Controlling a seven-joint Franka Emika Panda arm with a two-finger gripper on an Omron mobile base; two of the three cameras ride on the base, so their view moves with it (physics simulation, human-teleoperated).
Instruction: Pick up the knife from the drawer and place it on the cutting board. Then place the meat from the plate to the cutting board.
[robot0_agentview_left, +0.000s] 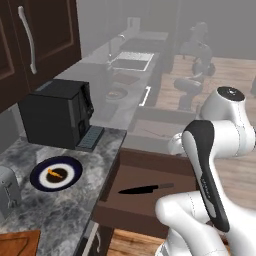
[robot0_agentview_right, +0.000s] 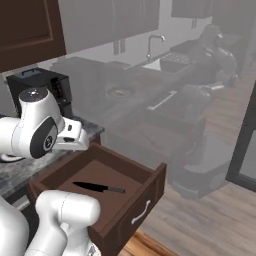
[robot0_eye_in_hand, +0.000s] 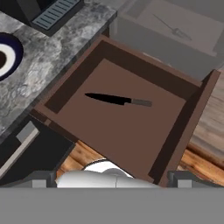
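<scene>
The knife (robot0_agentview_left: 145, 189) (robot0_agentview_right: 97, 188) (robot0_eye_in_hand: 117, 99), black-bladed with a grey handle, lies flat in the middle of the pulled-out brown drawer (robot0_agentview_left: 150, 172) (robot0_agentview_right: 127, 172) (robot0_eye_in_hand: 122, 135). My gripper (robot0_eye_in_hand: 111, 180) hangs well above the drawer, open wide and holding nothing, its fingertips (robot0_eye_in_hand: 39, 179) far apart and the knife far below them. On the marble counter left of the drawer, the blue-rimmed plate (robot0_agentview_left: 37, 175) (robot0_eye_in_hand: 11, 65) carries the small orange meat (robot0_agentview_left: 55, 174). A corner of the reddish cutting board (robot0_agentview_left: 17, 243) shows at the counter's near left.
A black coffee machine (robot0_agentview_left: 57, 112) stands behind the plate and a silver toaster (robot0_agentview_left: 7, 192) at the left edge. Dark upper cabinets (robot0_agentview_left: 45, 30) hang above. A sink (robot0_agentview_left: 130, 62) lies farther along the counter. The drawer front (robot0_agentview_right: 142, 210) juts over the wooden floor.
</scene>
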